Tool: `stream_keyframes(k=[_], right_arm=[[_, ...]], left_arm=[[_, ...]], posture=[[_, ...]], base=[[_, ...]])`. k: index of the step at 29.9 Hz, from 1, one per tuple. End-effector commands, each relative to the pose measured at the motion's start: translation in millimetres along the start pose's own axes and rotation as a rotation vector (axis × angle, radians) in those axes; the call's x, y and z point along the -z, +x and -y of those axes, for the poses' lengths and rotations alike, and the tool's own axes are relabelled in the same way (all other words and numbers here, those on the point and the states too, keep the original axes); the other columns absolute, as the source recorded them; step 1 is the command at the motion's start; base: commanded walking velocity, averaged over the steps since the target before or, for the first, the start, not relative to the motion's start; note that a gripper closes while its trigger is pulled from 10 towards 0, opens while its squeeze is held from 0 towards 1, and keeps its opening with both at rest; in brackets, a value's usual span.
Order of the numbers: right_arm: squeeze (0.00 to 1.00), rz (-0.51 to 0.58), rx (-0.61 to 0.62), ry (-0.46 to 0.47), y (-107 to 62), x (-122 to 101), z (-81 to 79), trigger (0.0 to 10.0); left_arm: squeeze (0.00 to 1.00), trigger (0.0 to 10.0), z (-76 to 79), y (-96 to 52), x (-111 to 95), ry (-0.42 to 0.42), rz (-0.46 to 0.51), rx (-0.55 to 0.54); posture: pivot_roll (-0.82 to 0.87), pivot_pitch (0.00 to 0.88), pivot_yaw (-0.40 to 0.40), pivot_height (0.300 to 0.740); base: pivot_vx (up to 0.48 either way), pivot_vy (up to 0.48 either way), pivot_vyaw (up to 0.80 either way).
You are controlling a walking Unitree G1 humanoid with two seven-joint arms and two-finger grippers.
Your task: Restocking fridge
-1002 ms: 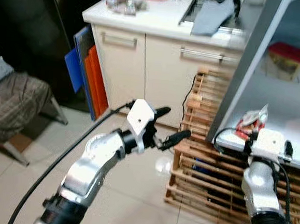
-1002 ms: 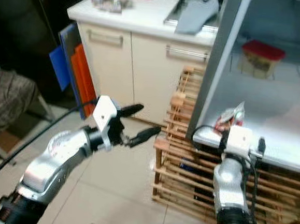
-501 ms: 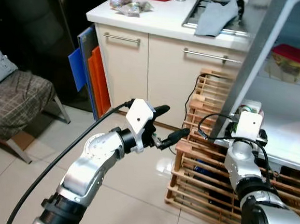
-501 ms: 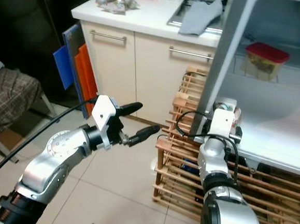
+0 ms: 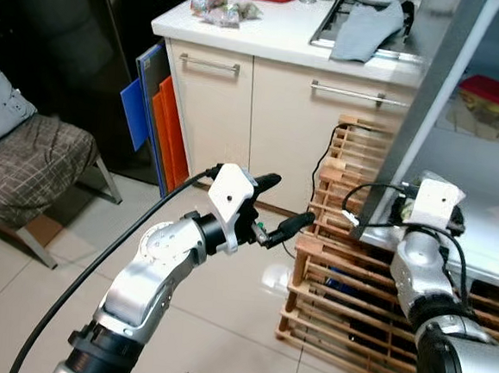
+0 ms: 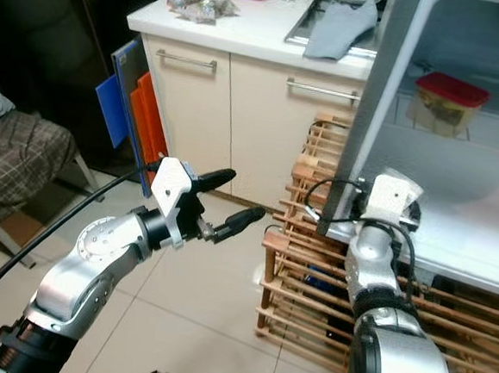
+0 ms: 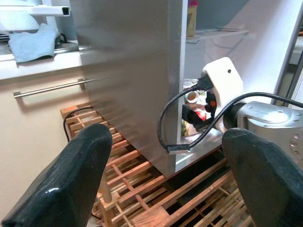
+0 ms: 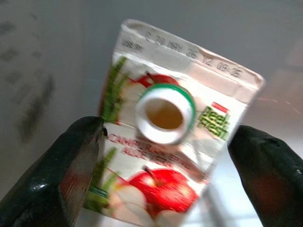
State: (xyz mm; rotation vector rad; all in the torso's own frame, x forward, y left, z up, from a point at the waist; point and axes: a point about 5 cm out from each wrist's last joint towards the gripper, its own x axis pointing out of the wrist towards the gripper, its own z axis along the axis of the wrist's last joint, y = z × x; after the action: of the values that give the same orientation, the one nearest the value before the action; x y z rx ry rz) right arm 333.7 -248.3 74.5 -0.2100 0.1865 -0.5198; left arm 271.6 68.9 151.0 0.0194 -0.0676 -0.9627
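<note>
A juice carton [image 8: 158, 182] with red apples printed on it and an uncapped white spout sits tilted between the fingers of my right gripper [image 8: 168, 130]. The left finger [image 8: 78, 161] touches the carton and a small gap shows at the other finger. The fingers are spread wide. That arm's white wrist [image 5: 434, 205] is at the front edge of the open fridge's lower shelf [image 5: 497, 232]. In the left wrist view the carton [image 7: 198, 105] shows just inside the fridge. My left gripper [image 5: 285, 201] hangs open and empty above the floor, left of the fridge.
A red-lidded container [image 5: 489, 102] stands on the upper fridge shelf. A wooden slatted rack [image 5: 346, 280] sits under the fridge edge. Cream cabinets [image 5: 264, 110] with a cluttered counter are behind. Blue and orange boards [image 5: 156, 114] and a chair [image 5: 27, 160] stand to the left.
My right wrist swung left along the shelf edge, then back right toward the shelf. The left arm has stayed put. The camera has shifted slightly.
</note>
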Motion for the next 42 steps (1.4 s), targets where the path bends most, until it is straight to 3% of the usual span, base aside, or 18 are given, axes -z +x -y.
stream_keyframes(k=[1,8,12,19,26,28,30,37,40,41,42], right_arm=[[0.00,0.054,0.019,-0.020,1.5,-5.6,6.8,10.0],[0.00,0.129,0.066,-0.110,4.1,-9.0,27.8,10.0],[0.00,0.189,0.071,-0.118,0.8,-13.3,34.9,10.0],[0.00,0.185,0.052,-0.115,-11.7,-1.6,34.4,10.0],[0.00,0.180,0.045,-0.093,-12.7,-1.3,33.8,10.0],[0.00,0.188,0.023,-0.006,-12.3,-8.7,31.3,10.0],[0.00,0.187,0.025,0.008,-13.0,-10.0,32.0,10.0],[0.00,0.160,0.086,-0.046,-20.6,-2.2,40.8,10.0],[0.00,0.198,0.098,-0.037,-30.0,-5.2,45.5,10.0],[0.00,0.225,0.069,-0.038,-42.4,-5.3,45.5,10.0],[0.00,0.246,0.011,-0.033,-59.7,-3.4,43.3,10.0]], left_arm=[[0.00,10.0,-1.8,0.5,-2.7,0.020,0.005,-0.010],[0.00,10.0,-1.7,6.1,-3.1,0.017,0.017,0.001],[0.00,10.0,-5.2,7.0,-2.8,0.023,0.019,-0.008],[0.00,10.0,-6.3,6.4,-1.2,0.020,0.022,-0.020],[0.00,10.0,-4.5,8.6,-0.6,0.019,0.027,-0.006],[0.00,10.0,-6.4,9.4,-1.7,0.029,0.030,-0.004],[0.00,10.0,-7.3,9.2,-2.6,0.033,0.031,-0.005],[0.00,10.0,-6.9,8.7,-2.0,0.035,0.034,-0.009],[0.00,10.0,-7.4,8.7,-1.7,0.040,0.033,-0.013],[0.00,10.0,-9.7,7.5,-1.8,0.052,0.031,-0.037],[0.00,10.0,-16.8,2.7,-4.6,0.061,0.053,-0.127]], posture=[[0.00,0.000,0.050,0.740],[-0.02,0.000,0.047,0.740],[-0.03,0.000,0.036,0.740],[-0.05,0.000,0.035,0.740],[-0.05,0.000,0.039,0.740],[-0.04,0.000,0.034,0.740],[-0.04,0.000,0.034,0.740],[-0.04,0.000,0.032,0.740],[-0.04,0.000,0.027,0.740],[-0.04,0.000,0.024,0.740],[-0.06,0.000,0.027,0.740]], base=[[0.000,0.000,0.00],[0.000,0.000,0.00],[0.000,0.000,0.00],[0.000,0.000,0.00],[0.000,0.000,0.00],[0.000,0.000,0.00],[0.000,0.000,0.00],[0.000,0.000,0.00],[0.000,0.000,0.00],[0.000,0.000,0.00],[0.000,0.000,0.00]])
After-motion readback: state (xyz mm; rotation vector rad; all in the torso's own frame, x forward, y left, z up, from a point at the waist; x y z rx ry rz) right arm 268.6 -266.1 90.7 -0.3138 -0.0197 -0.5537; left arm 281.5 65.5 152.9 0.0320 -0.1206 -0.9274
